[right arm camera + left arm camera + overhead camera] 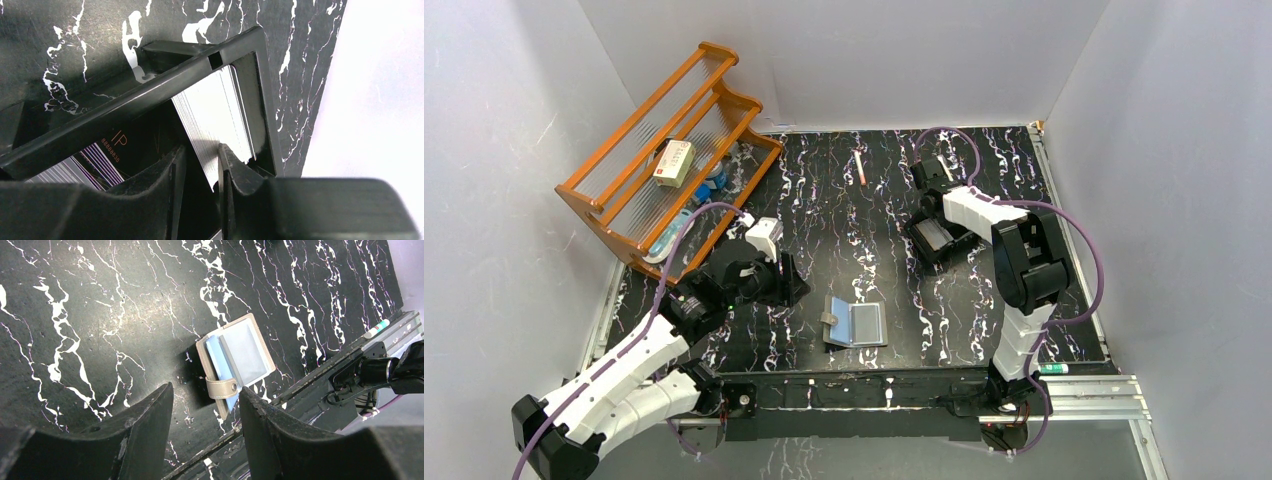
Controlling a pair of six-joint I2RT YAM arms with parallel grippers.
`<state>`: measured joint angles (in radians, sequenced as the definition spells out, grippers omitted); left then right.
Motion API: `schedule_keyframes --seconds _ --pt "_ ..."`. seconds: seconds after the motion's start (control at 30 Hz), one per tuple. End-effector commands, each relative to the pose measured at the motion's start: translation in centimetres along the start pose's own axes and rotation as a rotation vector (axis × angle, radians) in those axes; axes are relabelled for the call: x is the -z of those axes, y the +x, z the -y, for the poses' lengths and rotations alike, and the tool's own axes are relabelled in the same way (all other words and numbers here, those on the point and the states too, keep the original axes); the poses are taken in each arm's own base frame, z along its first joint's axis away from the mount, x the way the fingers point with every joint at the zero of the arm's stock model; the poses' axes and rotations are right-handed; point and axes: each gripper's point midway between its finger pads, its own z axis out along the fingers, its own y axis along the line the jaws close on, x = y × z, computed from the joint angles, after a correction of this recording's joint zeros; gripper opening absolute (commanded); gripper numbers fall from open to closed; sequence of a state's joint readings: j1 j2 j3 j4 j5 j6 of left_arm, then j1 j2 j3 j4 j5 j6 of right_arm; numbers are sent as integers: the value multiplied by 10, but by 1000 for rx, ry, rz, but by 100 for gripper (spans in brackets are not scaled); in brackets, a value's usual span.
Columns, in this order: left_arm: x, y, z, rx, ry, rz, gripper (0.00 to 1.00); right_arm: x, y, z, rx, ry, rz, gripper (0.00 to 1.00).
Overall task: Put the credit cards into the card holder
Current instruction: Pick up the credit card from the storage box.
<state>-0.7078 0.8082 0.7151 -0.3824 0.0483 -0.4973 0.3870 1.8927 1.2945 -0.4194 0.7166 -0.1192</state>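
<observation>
The credit cards (215,115) stand on edge as a tilted pale stack in a corner compartment of a black tray (150,95), right at the fingertips of the right gripper (201,150). The gripper's jaws are narrow. The lower corner of the stack reaches down between the two fingers, and the finger on the right of the wrist view touches the stack's edge. A dark gap shows on the other finger's side, so it cannot be told whether the cards are clamped. Beyond the tray's inner wall, to the left of the fingers in that view, a dark card (100,160) with purple stripes and small print lies flat.

The card holder (245,352) lies open on the black marbled table (100,315), silvery pale-blue inside facing up, its strap with a snap hanging across one edge. It is well apart from the right gripper, toward the near edge of the table. The left gripper (206,390) hangs above the table with its jaws about half open and nothing between them. In its wrist view the card holder lies just beyond the fingertips, in line with the gap and not touching either finger.
</observation>
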Motion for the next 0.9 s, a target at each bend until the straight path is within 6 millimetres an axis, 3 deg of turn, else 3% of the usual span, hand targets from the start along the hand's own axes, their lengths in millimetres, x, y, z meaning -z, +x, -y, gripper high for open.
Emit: schedule_keyframes --seconds 0.0,0.43,0.53,0.87 --pt "3 -1 -2 -11 -7 6 50 18 -27 27 -68 63 82 34" --pt "4 -2 -2 -11 -4 12 50 31 -38 36 -107 49 122 28" --pt "4 -2 -2 -11 -5 13 50 33 -39 36 -111 40 127 23" --pt "4 -3 -3 -9 -11 17 50 52 -37 21 -159 -93 105 12"
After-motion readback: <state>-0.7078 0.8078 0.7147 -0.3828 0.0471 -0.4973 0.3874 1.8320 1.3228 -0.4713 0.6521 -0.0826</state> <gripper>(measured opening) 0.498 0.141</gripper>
